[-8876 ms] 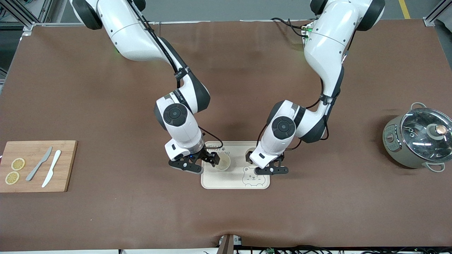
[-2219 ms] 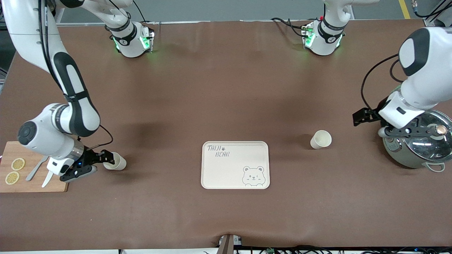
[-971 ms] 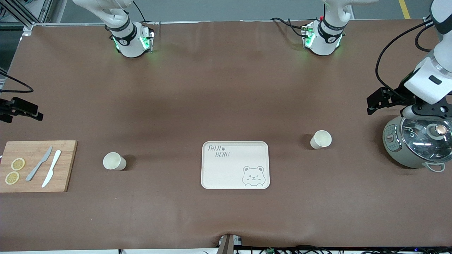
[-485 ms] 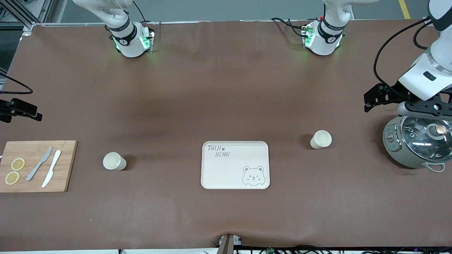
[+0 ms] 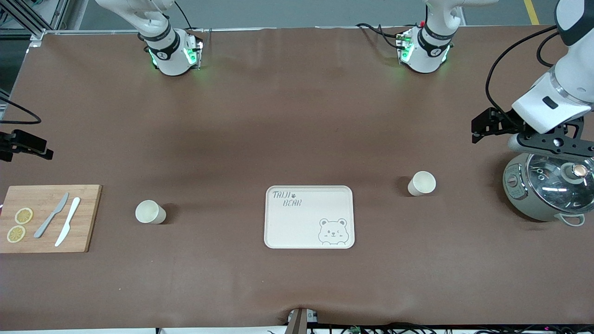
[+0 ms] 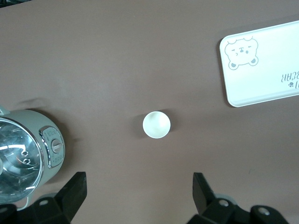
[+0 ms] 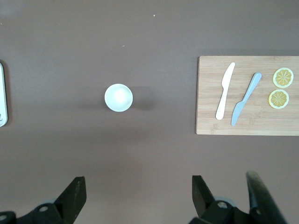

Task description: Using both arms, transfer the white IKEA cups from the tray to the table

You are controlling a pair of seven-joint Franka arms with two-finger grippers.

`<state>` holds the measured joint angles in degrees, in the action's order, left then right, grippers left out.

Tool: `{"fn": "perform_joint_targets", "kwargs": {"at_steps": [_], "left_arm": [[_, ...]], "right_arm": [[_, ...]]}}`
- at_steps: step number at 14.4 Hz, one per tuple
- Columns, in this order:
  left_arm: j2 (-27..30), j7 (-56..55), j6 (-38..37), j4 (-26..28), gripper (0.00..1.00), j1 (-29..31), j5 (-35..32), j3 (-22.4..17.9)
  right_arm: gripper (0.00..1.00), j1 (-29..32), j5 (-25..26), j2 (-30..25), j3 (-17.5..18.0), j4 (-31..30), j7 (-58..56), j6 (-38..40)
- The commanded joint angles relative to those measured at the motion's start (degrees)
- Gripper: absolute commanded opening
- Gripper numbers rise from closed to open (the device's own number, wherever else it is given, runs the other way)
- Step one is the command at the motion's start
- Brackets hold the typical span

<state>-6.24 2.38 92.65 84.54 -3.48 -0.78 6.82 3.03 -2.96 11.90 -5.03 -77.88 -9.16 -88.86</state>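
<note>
"Judging from the large matte brown table, is anything left to do?"

"Hardly. The cream-white bear tray sits bare, near the middle of the table. Both arms have pulled back and up. The left gripper hangs over the grey-green glass-lidded pot, jaws apart and empty. The right gripper hangs over the table edge at its own end, also spread, empty."

"And the small white cups?"

"One stands upright between tray and pot; the other stands between the tray and the wooden cutting board. There is open room around each, so the task looks complete."
</note>
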Motion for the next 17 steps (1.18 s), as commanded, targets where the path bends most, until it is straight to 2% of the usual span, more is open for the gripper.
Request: {"fn": "perform_joint_targets", "kwargs": {"at_steps": [1, 6, 12, 17], "left_arm": [[0.61, -0.26, -1.33, -1.13, 1.0, -0.04, 0.69, 0.3], [3.42, -3.87, -5.02, -0.96, 1.0, -0.65, 0.52, 1.26], [3.42, -2.99, -5.99, -0.96, 1.0, -0.65, 0.08, 1.18], [2.99, -3.96, -10.3, -1.05, 1.0, -0.56, 0.52, 0.65]], "right_arm": [[1.0, 1.1, 0.76, -0.65, 1.08, -0.08, 0.72, 0.01], [1.0, 1.19, 0.49, -0.47, 1.08, -0.08, 0.63, -0.08], [1.0, 1.19, 0.58, -0.38, 1.08, -0.08, 0.45, -0.08], [1.0, 1.11, 0.93, -0.38, 1.08, -0.08, 0.37, -0.17]]}}
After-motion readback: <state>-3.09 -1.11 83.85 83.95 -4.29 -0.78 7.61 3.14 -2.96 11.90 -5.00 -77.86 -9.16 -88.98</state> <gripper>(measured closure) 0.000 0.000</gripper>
